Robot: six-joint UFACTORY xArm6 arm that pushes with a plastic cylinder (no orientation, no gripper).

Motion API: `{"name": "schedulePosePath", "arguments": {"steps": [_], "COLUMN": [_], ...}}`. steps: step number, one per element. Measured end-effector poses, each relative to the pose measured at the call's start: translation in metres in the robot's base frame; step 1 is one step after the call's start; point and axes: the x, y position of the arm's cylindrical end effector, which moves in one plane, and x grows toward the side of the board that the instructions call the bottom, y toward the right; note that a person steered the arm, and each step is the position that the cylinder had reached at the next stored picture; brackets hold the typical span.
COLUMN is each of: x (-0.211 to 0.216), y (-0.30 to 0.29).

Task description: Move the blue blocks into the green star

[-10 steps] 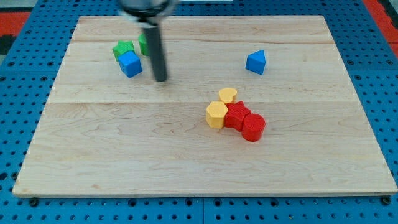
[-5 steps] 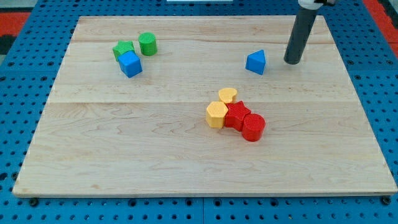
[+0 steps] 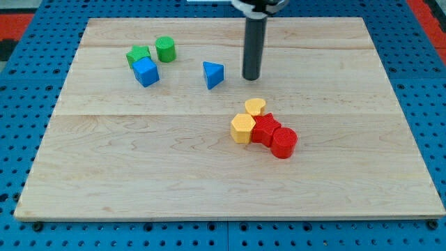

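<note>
A blue triangular block (image 3: 213, 74) lies on the wooden board, left of centre near the view's top. My tip (image 3: 250, 77) stands just to its right, a small gap apart. A blue cube (image 3: 145, 72) sits at the upper left, touching the green star (image 3: 138, 55) just above it. A green cylinder (image 3: 165, 49) stands right of the star.
A cluster sits at the board's middle: a yellow heart (image 3: 256, 107), a yellow hexagon (image 3: 242, 128), a red block (image 3: 265, 129) and a red cylinder (image 3: 283, 143), all touching. The board (image 3: 104, 160) lies on a blue pegboard.
My tip swung from the left to the far right, then back left. The blue triangular block slid leftward from the right part of the board toward the green star.
</note>
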Motion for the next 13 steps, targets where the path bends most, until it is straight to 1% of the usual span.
{"name": "schedulePosePath", "arguments": {"steps": [1,2,3,4,5,6,7,8,9,10,11,12,13], "x": [-0.007,-0.015,-0.015,-0.015,-0.015,-0.015,0.002,0.043,0.049,0.017,0.007,0.008,0.022], "y": [-0.049,-0.075,-0.078,-0.122,-0.146,-0.141,-0.126,-0.132,-0.174,-0.202,-0.21,-0.208,-0.183]}}
